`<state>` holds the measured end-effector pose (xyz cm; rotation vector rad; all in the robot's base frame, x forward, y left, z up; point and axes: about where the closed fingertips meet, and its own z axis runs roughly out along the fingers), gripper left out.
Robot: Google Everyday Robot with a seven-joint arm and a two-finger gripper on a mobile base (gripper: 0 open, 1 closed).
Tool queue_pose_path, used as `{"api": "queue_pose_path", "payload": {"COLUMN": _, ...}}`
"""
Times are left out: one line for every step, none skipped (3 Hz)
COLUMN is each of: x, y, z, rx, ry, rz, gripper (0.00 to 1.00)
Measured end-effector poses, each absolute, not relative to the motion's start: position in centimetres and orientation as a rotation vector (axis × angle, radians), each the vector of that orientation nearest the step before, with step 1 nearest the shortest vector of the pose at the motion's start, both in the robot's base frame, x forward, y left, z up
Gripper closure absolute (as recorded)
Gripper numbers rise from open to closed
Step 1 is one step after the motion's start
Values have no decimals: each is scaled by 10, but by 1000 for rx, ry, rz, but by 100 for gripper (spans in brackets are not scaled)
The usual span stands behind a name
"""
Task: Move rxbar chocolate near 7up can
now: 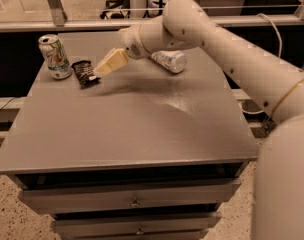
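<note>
camera view: rxbar chocolate (pixel 83 73) near 7up can (pixel 54 56), desk's (pixel 142 129) far-left corner; gripper (pixel 98 72) at it, clamp cannot tell; retreat left.

The single camera sits high in front of the near edge of the flat grey metal tabletop (pixel 142 134), looking down and forward toward the far edge. It is close enough that the top spans most of the width, with the grey drawers (pixel 132 200) below. The white robot arm (pixel 232 49) enters from the right. Its gripper (pixel 98 73) hangs near the far left corner, beside the whitish-green 7up can (pixel 54 56).
</note>
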<state>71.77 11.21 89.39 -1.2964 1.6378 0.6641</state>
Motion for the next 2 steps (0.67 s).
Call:
{"api": "queue_pose_path", "payload": {"x": 683, "y": 55, "z": 921, "rx": -1246, "ry": 1622, "rz": 593, "gripper": 0}}
{"api": "queue_pose_path", "payload": {"x": 682, "y": 42, "z": 921, "rx": -1232, "ry": 1632, "rz": 581, "gripper": 0}}
